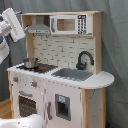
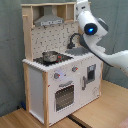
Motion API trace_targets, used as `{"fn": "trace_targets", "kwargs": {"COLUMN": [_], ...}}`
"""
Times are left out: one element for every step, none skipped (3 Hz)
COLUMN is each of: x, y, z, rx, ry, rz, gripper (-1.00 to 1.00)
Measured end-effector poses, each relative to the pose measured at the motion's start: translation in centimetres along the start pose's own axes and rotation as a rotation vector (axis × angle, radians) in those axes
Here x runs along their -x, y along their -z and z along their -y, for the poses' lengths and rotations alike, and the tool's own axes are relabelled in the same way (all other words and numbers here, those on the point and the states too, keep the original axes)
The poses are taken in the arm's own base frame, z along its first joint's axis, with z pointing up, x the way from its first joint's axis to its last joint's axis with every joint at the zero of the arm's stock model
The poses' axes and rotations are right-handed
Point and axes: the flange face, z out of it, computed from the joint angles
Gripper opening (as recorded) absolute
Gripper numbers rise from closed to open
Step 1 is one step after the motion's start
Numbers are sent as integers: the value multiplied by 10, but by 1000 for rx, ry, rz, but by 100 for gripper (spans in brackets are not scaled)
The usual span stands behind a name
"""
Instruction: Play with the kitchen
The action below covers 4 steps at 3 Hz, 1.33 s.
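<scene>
Kitchen (image 1: 60,75) fills the centre of both exterior views, standing on a wood floor (image 2: 102,107) against a grey backdrop. It's a white and light-wood toy unit. In the first exterior view the grey range hood (image 1: 39,29) sits at 11 o'clock, the microwave cabinet (image 1: 70,24) at 12, the pot (image 1: 30,62) on the stove at 9, the grey sink (image 1: 74,74) near centre with the black faucet (image 1: 84,59) just behind it, and the windowed oven door (image 1: 27,105) at 7.

My arm (image 2: 92,30) is up at 1 o'clock in the second exterior view, near the microwave end, apart from the stove. The gripper itself I can't make out; I cannot tell whether the fingers are spread or pressed together.

Handling, my guess: the body is rigid board, heavy enough that it should not slide under a light push, so I'd work the moving parts only. The oven door handle (image 2: 65,84) and the knobs (image 2: 57,76) are the obvious grab spots. The pot looks light and loose, likely slippery metal, best taken at the rim. The faucet is thin and could snap if levered.
</scene>
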Motion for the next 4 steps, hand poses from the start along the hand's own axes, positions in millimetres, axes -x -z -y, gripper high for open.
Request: {"fn": "trace_targets", "kwargs": {"x": [-4,-5,-7,-10], "y": [3,1,-6,-18], "z": [18,31,41,47], "rx": [-4,0,14,28], "ry": [-49,-96,-153,-200], "rz": [57,109,166,212], "gripper": [100,100,100,100]}}
